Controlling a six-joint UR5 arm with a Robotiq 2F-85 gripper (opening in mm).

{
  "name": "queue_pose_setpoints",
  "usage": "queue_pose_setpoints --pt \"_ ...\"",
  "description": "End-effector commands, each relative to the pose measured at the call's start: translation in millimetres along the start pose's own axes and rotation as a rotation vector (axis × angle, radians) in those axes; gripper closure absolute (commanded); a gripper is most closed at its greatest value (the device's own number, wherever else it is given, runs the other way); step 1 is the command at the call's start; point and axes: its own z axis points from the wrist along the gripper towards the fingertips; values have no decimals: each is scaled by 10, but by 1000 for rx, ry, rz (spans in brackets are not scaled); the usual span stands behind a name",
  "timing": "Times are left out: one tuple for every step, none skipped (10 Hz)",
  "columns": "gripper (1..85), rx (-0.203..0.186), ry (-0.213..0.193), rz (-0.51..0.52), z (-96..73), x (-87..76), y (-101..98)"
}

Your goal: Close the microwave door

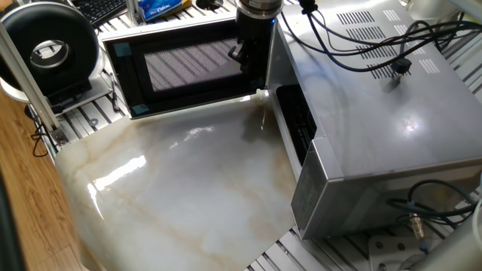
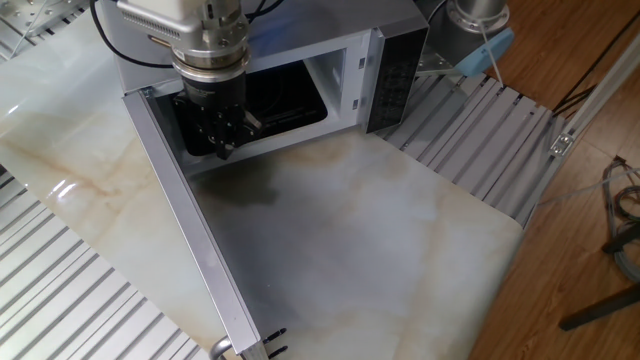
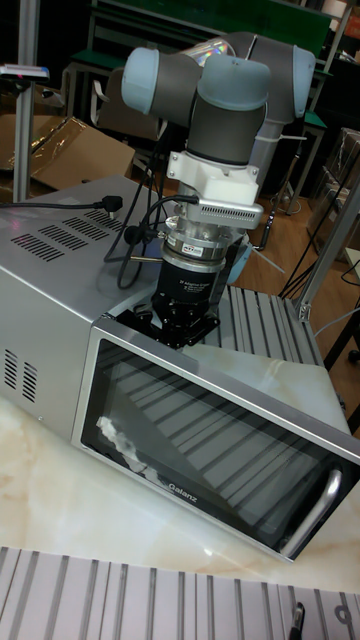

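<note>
- Microwave point(image 1: 376, 113): large silver metal box standing on the bench, vent slots in its top panel, dark cavity exposed at the front, control panel beside the cavity.
- Door point(image 1: 184, 68): wide rectangular panel, swung fully open, standing about square to the oven front, hinged at the cavity's edge.
- Door inner face: black frame around a mesh window.
- Door outer face point(image 3: 215, 450): silver, glass window, vertical silver bar handle point(image 3: 318, 512) at the free end.

A robotics lab: aluminium-slat workbench point(image 2: 480, 130), cardboard boxes point(image 3: 50, 150), loose cables point(image 1: 361, 38), a keyboard point(image 1: 102, 9).
</note>
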Motion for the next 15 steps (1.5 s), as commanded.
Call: queue_pose_setpoints --pt "847 -7 -8 0 -5 -11 6" --pt "847 -6 -9 -4 -2 -11 3" --pt "847 -1 -11 -11 3 -13 -12" --pt "847 -1 -11 -14 6 -12 -12" --pt "847 1 -12 -16 7 -15 -18" --pt "847 -1 -12 -16 10 -10 -16" --pt "847 0 -14 -16 12 -13 -17" --pt "847 0 -14 -16 13 -13 -18" --pt "847 1 -15 -17 15 -16 -22" --pt "847 1 -15 -17 19 -18 -22" --pt "847 1 -15 -19 19 -18 -22" --pt "847 3 -14 -21 20 -17 -26" --pt "847 3 -14 -21 20 -15 -26" --pt "847 5 -16 -21 21 -16 -32" --pt "847 5 -16 -21 23 -14 -33"
